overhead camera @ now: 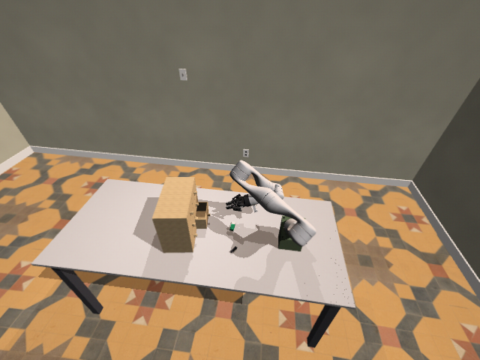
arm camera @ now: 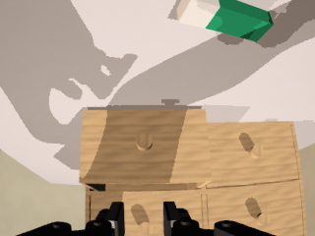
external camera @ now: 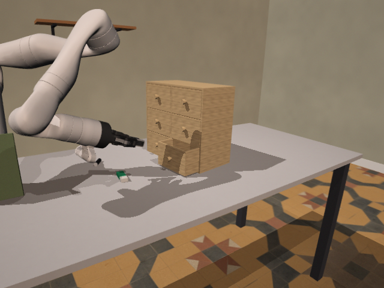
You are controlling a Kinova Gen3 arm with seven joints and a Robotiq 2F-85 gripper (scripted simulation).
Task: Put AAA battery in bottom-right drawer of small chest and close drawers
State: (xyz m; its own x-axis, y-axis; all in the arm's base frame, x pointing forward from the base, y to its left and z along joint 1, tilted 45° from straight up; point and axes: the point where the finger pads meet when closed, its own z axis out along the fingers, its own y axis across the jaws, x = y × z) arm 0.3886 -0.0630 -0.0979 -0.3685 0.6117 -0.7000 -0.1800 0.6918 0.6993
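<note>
The small wooden chest (overhead camera: 176, 213) stands on the white table, and it also shows in the exterior view (external camera: 189, 123). Its bottom-right drawer (external camera: 179, 158) is pulled partly out; the others look pushed in. The open drawer also shows in the wrist view (arm camera: 142, 147). The AAA battery (overhead camera: 233, 249) is a small dark stick lying on the table, well away from the chest; it also shows in the exterior view (external camera: 98, 161). My gripper (external camera: 139, 143) hovers level in front of the chest, apart from it. Its fingers stand close together with nothing between them.
A green and white eraser (overhead camera: 232, 226) lies on the table between the chest and the battery, and it also shows in the wrist view (arm camera: 223, 15). The arm's green base block (overhead camera: 289, 234) stands on the right part of the table.
</note>
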